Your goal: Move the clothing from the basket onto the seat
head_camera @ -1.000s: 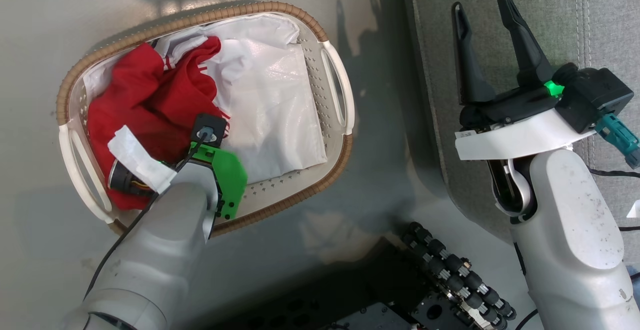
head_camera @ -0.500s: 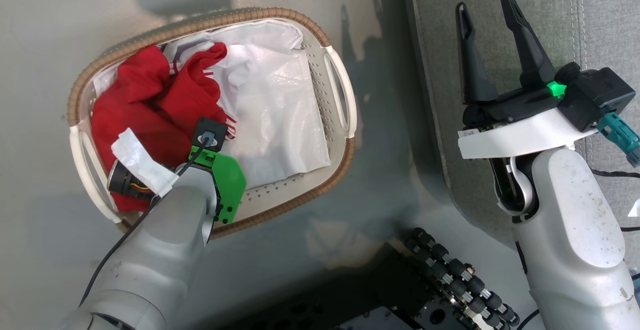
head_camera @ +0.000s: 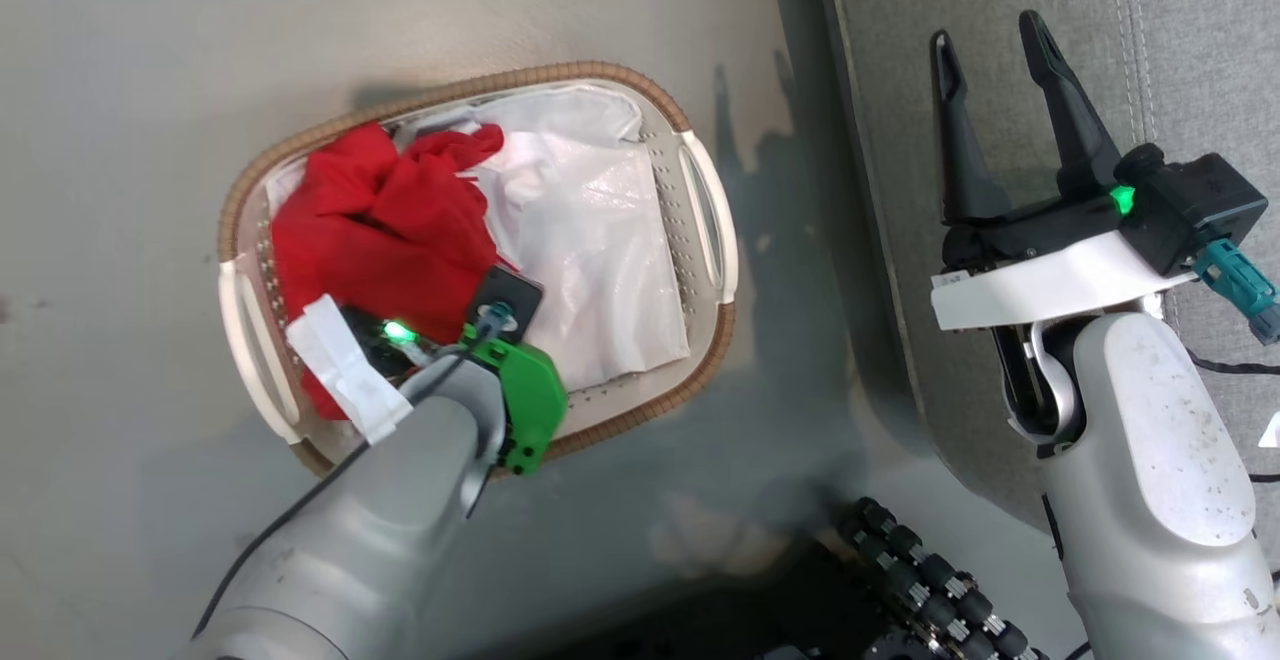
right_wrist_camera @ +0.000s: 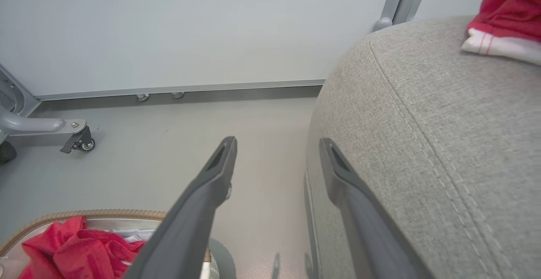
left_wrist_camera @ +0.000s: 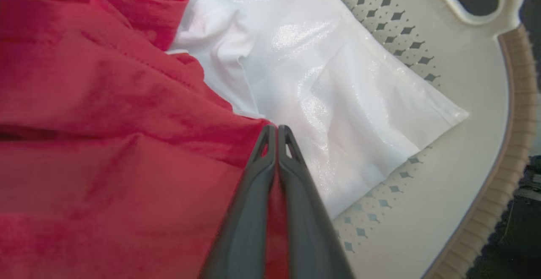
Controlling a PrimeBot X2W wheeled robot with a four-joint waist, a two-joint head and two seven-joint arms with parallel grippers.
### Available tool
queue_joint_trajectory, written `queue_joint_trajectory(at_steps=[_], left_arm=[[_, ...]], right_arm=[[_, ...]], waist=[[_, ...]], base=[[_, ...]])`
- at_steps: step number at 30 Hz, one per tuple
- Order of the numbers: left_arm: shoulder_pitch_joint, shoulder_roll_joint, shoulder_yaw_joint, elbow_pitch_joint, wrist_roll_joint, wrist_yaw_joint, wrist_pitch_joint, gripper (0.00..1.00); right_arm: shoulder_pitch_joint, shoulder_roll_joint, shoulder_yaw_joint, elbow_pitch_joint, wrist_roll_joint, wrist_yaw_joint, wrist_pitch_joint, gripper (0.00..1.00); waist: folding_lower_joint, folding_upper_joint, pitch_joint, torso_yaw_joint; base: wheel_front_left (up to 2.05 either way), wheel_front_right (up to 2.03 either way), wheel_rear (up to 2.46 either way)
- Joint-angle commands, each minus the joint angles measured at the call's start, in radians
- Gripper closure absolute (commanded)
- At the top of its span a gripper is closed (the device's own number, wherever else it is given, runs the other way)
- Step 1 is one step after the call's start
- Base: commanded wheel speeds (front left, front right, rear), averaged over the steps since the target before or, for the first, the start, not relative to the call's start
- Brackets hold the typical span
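The cream basket (head_camera: 600,73) with a brown woven rim stands on the floor left of the grey seat (head_camera: 1200,40). Red clothing (head_camera: 385,225) lies bunched in its left half. In the left wrist view my left gripper (left_wrist_camera: 277,129) is shut on a fold of the red clothing (left_wrist_camera: 105,143), and red fabric shows between its fingers. In the head view the left wrist covers those fingers. My right gripper (head_camera: 990,40) stands open over the seat's edge (right_wrist_camera: 422,122), nothing between its fingers (right_wrist_camera: 219,165). Another red and white garment (right_wrist_camera: 507,8) lies on the seat.
A glossy white liner sheet (head_camera: 600,240) covers the basket's right half (left_wrist_camera: 477,165). My base's black rollers (head_camera: 920,580) sit at the bottom of the head view. A grey frame on a caster (right_wrist_camera: 76,137) stands by the far wall.
My left gripper has shut on the red clothing, which is now gathered into a tighter, higher bunch. The head camera has shifted. The right gripper stays open.
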Motion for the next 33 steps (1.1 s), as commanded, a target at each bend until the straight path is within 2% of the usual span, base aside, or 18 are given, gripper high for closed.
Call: queue_joint_trajectory(at_steps=[1,15,20,25,26,27,31,32,33], left_arm=[[0.02,0.002,-0.013,-0.025,-0.005,-0.004,-0.014,1.0],[0.112,0.002,-0.085,-0.29,-0.06,0.02,-0.121,1.0],[0.154,0.025,-0.063,-0.399,-0.042,0.03,-0.139,1.0],[0.226,0.07,-0.006,-0.607,0.011,0.044,-0.139,1.0],[0.245,0.08,0.008,-0.654,0.024,0.046,-0.139,0.94],[0.26,0.088,0.017,-0.687,0.032,0.044,-0.139,0.84],[0.328,0.111,0.066,-0.814,0.077,0.035,-0.139,0.71],[0.35,0.116,0.08,-0.842,0.084,0.033,-0.139,0.62],[0.365,0.119,0.088,-0.857,0.089,0.032,-0.139,0.36]], right_arm=[[0.017,-0.003,-0.009,0.006,-0.009,-0.001,-0.002,0.0],[0.114,-0.003,-0.08,0.042,-0.09,-0.001,-0.002,0.0],[0.164,-0.003,-0.109,0.052,-0.12,-0.001,-0.002,0.0],[0.212,-0.003,-0.133,0.06,-0.141,-0.001,-0.002,0.0],[0.221,-0.003,-0.138,0.062,-0.145,-0.001,-0.002,0.0],[0.23,-0.003,-0.142,0.063,-0.149,-0.001,-0.002,0.0],[0.26,-0.003,-0.154,0.071,-0.163,-0.001,-0.002,0.0],[0.271,-0.003,-0.157,0.073,-0.165,-0.001,-0.002,0.0],[0.278,-0.003,-0.159,0.074,-0.168,-0.001,-0.002,0.0]], waist=[[0.0,-0.0001,-0.05,0.034],[0.0,-0.0001,-0.27,0.131],[0.0,-0.0001,-0.361,0.159],[0.0,-0.0001,-0.439,0.179],[0.0,-0.0001,-0.456,0.183],[0.0,-0.0001,-0.469,0.186],[0.0,-0.0001,-0.522,0.197],[0.0,-0.0001,-0.54,0.201],[0.0,-0.0001,-0.552,0.203]], base=[[0.0,0.0,0.0],[0.0,0.0,0.0],[0.0,0.0,0.0],[0.0,0.0,0.0],[0.0,0.0,0.0],[0.0,0.0,0.0],[0.0,0.0,0.0],[0.0,0.0,0.0],[0.0,0.0,0.0]])
